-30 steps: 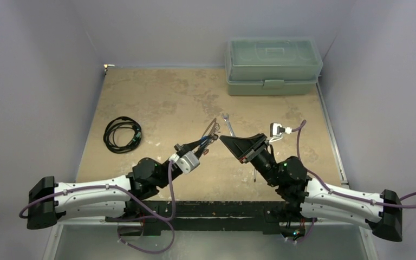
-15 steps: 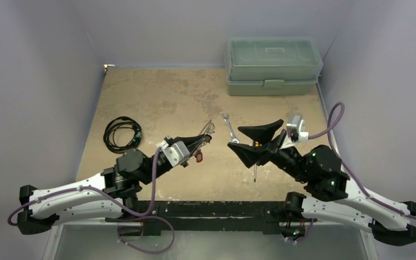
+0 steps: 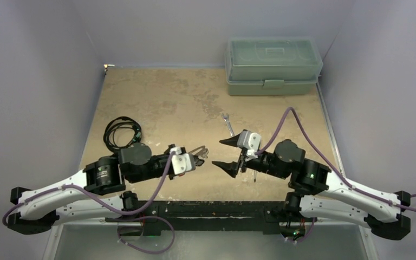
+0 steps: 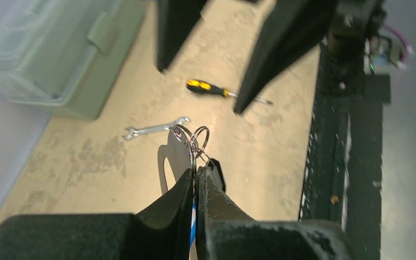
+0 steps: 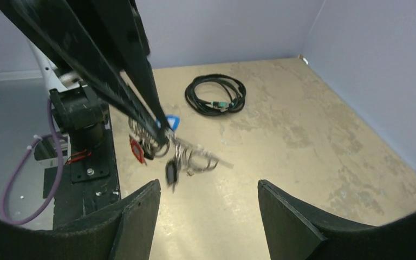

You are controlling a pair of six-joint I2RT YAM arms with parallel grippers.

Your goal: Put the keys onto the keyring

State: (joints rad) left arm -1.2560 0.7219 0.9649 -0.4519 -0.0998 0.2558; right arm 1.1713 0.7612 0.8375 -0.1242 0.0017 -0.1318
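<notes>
Low and centre in the overhead frame, raised off the bench (image 3: 157, 103): grey metal keyring (image 3: 199, 151), flat, wire loops bunched at its tip. Hanging beneath, keys (image 5: 136, 149) with red, blue and black heads, somewhat blurred. Pinched edge-on by the left pincer (image 3: 194, 157), pressed tight together on it. Reaching rightward from a low, folded left arm. Facing it from the right, right pincer (image 3: 218, 153), spread wide, fingertips near the keyring but apart from it, forearm roughly level.
</notes>
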